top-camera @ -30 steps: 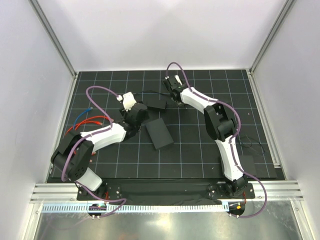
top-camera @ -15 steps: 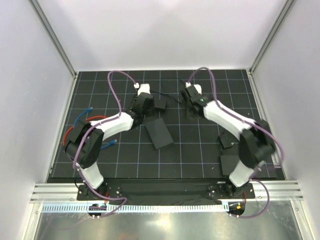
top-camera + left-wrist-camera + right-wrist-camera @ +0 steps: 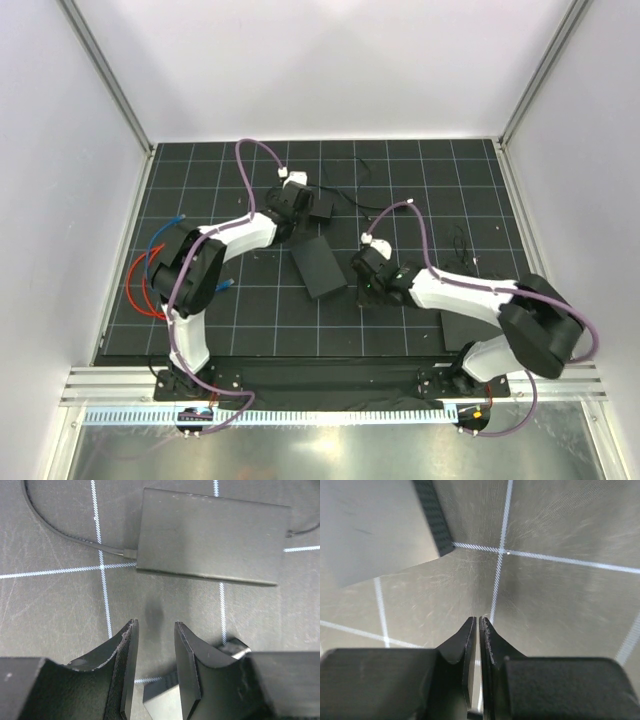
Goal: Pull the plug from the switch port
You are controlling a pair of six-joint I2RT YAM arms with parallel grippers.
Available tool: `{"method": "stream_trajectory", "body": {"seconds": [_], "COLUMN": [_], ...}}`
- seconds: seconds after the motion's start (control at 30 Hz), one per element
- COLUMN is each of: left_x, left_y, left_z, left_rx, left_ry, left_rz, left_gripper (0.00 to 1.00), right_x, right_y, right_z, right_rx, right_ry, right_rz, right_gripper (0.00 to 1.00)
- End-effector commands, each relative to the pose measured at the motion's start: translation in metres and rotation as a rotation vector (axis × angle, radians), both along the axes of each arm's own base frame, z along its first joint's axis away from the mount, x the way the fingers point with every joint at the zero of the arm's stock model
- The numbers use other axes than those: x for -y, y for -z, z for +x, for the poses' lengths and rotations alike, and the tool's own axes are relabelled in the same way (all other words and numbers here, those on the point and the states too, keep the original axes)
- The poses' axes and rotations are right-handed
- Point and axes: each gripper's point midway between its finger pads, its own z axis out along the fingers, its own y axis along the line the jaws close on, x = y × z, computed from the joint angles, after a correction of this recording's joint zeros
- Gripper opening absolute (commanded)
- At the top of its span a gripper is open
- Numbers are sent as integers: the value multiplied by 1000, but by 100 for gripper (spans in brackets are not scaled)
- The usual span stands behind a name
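The switch [image 3: 318,265] is a flat matte-black box lying aslant mid-table; its pale-lit corner [image 3: 375,525] fills the top left of the right wrist view. No plug or port can be made out on it in any view. My right gripper [image 3: 362,285] hovers just right of the switch, apart from it, its jaws [image 3: 477,619] shut with nothing between them. My left gripper [image 3: 300,200] reaches behind the switch. Its fingers [image 3: 155,625] stand open over bare mat, with a grey box corner [image 3: 162,700] beneath them.
A small black power brick [image 3: 320,208] with a thin cord [image 3: 60,527] lies just ahead of the left fingers [image 3: 125,650]. Red and blue cables [image 3: 150,275] coil at the left edge. A thin black plate [image 3: 470,325] lies at the right, beside the right arm.
The right arm swung from the back of the table down to the switch's right side and its jaws closed. The left arm moved a little right and lower, its jaws narrowing.
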Motion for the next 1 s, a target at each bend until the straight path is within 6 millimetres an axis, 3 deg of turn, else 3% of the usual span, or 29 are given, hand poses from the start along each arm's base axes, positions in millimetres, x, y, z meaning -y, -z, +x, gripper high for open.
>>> {"method": "stream_trajectory", "body": {"seconds": [0.0, 0.07, 0.2, 0.57, 0.73, 0.97], "left_x": [-2, 0, 3, 16, 8, -5], "left_y": [-2, 3, 4, 19, 29, 22], "left_z": [10, 11, 8, -13, -27, -53], "left_rx": [-23, -44, -58, -185, -256, -252], "left_ry": [0, 1, 17, -38, -111, -184], "left_rz": [-18, -16, -34, -154, -230, -302], "left_gripper": [38, 38, 37, 33, 30, 27], "right_x": [-31, -36, -42, -47, -60, -72], "right_y": [15, 29, 35, 15, 13, 1], "right_z": [8, 7, 14, 55, 72, 93], "right_rx": [18, 11, 37, 161, 170, 209], "right_ry": [50, 43, 59, 46, -6, -28], "right_rz": [94, 61, 66, -70, -141, -145], "right_gripper": [14, 13, 13, 13, 13, 14]}}
